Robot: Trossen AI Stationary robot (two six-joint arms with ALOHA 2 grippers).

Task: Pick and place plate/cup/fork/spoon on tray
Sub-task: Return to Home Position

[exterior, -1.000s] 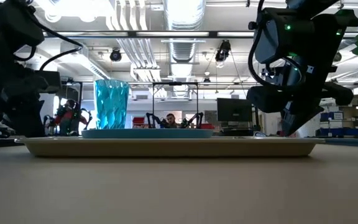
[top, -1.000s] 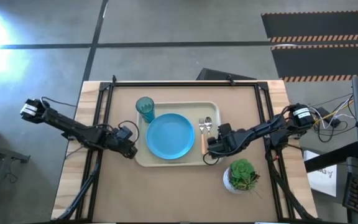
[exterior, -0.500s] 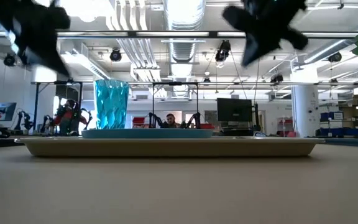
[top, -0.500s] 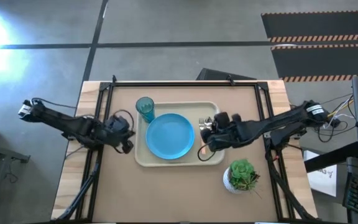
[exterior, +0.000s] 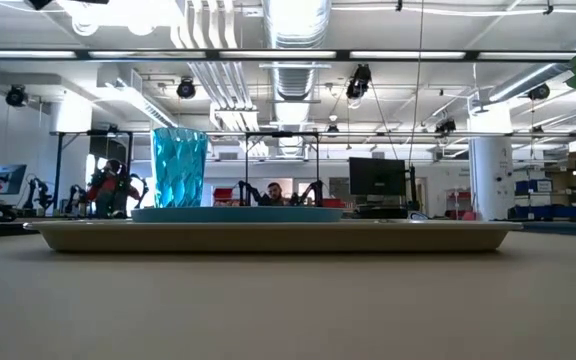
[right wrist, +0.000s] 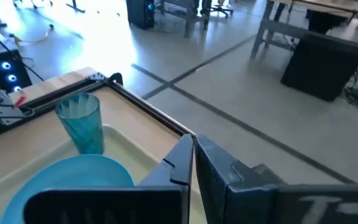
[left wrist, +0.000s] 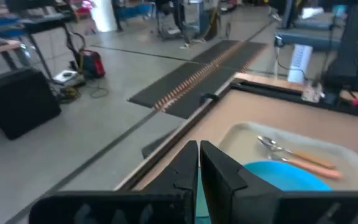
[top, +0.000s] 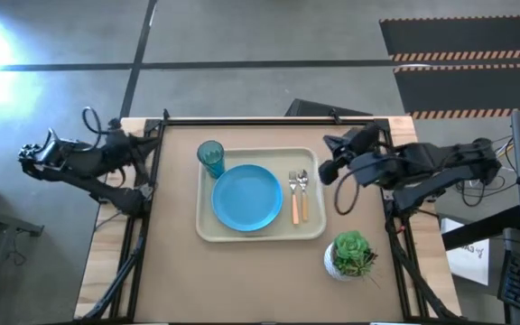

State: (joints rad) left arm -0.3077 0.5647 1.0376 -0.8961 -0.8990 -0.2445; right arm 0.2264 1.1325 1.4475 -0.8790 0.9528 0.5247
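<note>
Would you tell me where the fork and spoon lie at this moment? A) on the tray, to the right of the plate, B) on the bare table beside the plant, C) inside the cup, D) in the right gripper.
A: in the high view the fork and spoon lie side by side on the tray, right of the plate.

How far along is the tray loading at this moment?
Looks finished: the plate, cup, fork and spoon all lie on the tray. Nothing is in hand; the left gripper and right gripper, jaws shut, are off the tray at the table's sides. Nothing appears left.
</note>
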